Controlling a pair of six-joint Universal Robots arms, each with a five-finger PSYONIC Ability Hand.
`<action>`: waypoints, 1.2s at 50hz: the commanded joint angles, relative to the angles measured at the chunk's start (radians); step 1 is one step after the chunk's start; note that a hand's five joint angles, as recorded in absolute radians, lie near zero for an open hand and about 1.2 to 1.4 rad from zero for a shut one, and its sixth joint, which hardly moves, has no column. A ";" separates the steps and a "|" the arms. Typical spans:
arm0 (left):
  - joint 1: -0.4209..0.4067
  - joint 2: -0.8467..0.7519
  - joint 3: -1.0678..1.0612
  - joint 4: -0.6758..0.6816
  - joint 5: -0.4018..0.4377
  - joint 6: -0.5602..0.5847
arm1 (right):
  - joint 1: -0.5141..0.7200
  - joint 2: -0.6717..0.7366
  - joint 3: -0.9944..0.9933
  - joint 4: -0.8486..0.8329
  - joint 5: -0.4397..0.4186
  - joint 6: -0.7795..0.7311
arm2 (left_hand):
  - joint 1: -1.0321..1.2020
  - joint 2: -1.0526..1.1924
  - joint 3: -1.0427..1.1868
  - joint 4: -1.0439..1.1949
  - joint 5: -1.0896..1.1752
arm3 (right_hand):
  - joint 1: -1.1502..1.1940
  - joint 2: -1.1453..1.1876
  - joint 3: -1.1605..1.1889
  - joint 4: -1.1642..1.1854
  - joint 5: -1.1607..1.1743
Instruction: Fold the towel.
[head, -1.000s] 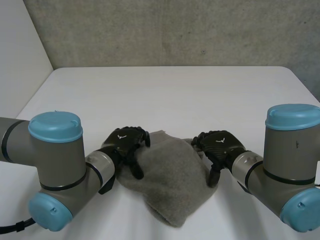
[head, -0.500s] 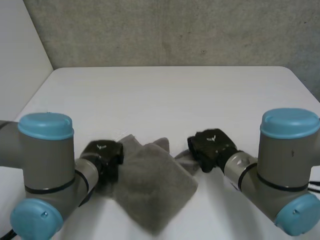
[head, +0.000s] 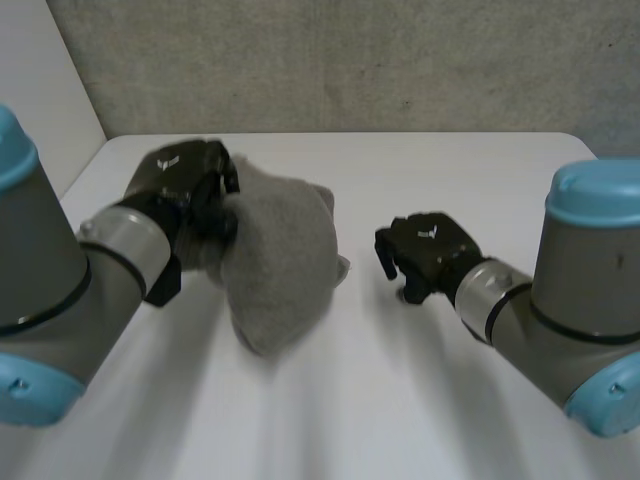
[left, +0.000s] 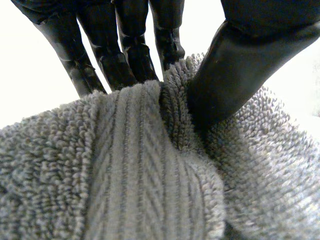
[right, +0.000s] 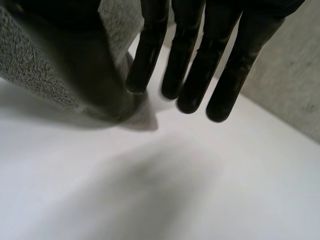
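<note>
Our left robot hand (head: 185, 190) pinches the bunched grey towel (head: 285, 250) over the table's (head: 420, 170) left side; our right robot hand (head: 425, 250) hangs empty, outstretched. We judge spreading comes next: catch a free corner.

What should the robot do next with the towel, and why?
Probably move the right hand to the towel and pinch its nearest loose corner. The left hand alone pinches the towel, which hangs bunched, while the right hand is open beside it, apart from the cloth.
</note>
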 joint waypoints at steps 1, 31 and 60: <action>-0.005 0.012 -0.116 0.019 0.006 0.000 | 0.000 0.060 0.053 -0.043 0.013 -0.020 | 0.154 0.096 0.080 0.038 0.144 | -0.257 -0.252 -0.260 -0.264 -0.262; 0.071 0.012 -0.295 0.033 -0.010 -0.516 | -0.092 0.047 0.062 -0.176 0.156 -0.007 | -0.796 -0.853 -0.870 -0.912 -0.805 | -0.603 -0.598 -0.607 -0.611 -0.609; 0.012 -0.225 0.086 0.020 0.187 -0.012 | -0.051 0.040 0.028 0.098 0.070 0.000 | -0.997 -1.054 -1.071 -1.112 -1.006 | -0.474 -0.469 -0.478 -0.482 -0.480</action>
